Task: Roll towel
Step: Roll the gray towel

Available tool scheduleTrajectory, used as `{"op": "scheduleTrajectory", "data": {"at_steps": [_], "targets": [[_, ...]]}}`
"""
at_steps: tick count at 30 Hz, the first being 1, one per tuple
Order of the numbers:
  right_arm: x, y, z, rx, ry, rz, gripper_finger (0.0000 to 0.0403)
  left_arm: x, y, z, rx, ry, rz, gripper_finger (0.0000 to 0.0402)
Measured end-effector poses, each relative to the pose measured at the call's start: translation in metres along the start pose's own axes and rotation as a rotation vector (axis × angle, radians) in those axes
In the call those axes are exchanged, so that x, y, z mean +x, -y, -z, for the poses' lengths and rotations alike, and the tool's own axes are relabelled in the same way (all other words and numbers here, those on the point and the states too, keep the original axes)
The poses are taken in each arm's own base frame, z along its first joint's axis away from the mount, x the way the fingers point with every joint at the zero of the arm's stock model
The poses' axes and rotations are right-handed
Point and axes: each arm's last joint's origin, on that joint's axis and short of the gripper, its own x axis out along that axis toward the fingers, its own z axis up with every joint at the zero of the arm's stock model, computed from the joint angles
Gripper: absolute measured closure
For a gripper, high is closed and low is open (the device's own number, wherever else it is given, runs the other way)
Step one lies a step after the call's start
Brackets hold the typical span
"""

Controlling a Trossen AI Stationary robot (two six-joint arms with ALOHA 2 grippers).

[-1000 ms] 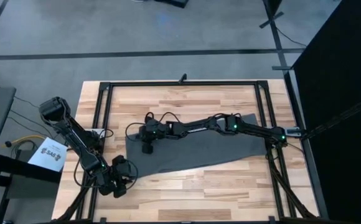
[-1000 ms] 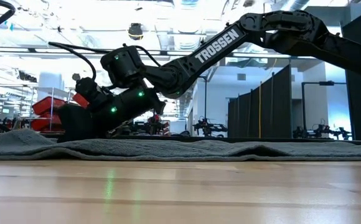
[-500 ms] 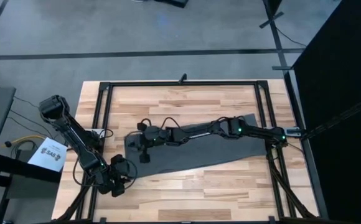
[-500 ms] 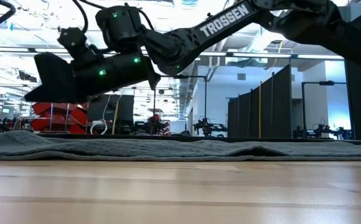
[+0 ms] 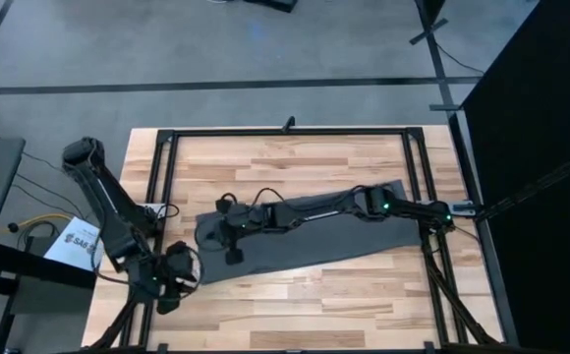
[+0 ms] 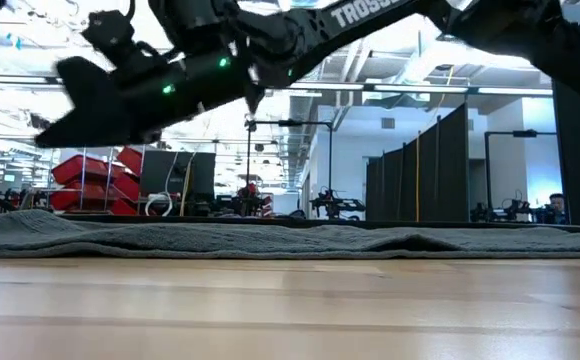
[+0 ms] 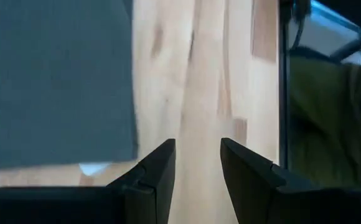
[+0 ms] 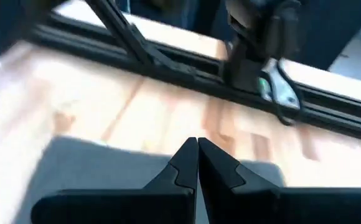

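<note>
High view: the towel lies flat and unrolled across the surface; the right gripper hovers over its left end, the left gripper waits near the left front corner.

Low view: no roll has formed.

Left wrist view: its fingers are spread.

Right wrist view: its fingers are pressed together, empty.

Place: industrial robotics lab.
Evidence: wooden table in black frame; dark partitions, red bins, ceiling ducting behind.
</note>
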Motion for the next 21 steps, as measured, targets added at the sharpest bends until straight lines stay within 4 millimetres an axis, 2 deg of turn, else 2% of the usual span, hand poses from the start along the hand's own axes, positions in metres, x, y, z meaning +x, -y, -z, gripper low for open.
{"op": "scheduleTrajectory", "data": {"at_steps": [4, 8, 10, 13, 16, 19, 21], "targets": [[-0.026, -0.009, -0.012, -0.022, -0.210, -0.074, 0.0403, -0.001, -0.010, -0.005, 0.086, 0.195, -0.171, 0.0287], [-0.044, -0.037, 0.009, 0.000, -0.550, -0.193, 0.0403, 0.022, -0.035, 0.000, 0.038, 0.203, -0.306, 0.0287], [-0.051, -0.053, 0.011, 0.003, -0.640, -0.229, 0.0403, 0.036, -0.051, 0.005, -0.006, 0.199, -0.377, 0.0287], [-0.061, -0.074, -0.005, 0.000, -0.625, -0.252, 0.0403, 0.052, -0.072, 0.011, -0.047, 0.146, -0.460, 0.0287], [-0.061, -0.088, -0.018, -0.005, -0.544, -0.260, 0.0403, 0.060, -0.083, 0.018, -0.059, 0.102, -0.498, 0.0287], [-0.051, -0.092, -0.008, -0.003, -0.517, -0.251, 0.0403, 0.067, -0.090, 0.026, -0.053, 0.099, -0.493, 0.0287], [-0.047, -0.091, 0.005, 0.019, -0.529, -0.238, 0.0403, 0.071, -0.095, 0.032, -0.071, 0.081, -0.471, 0.0287]]}}
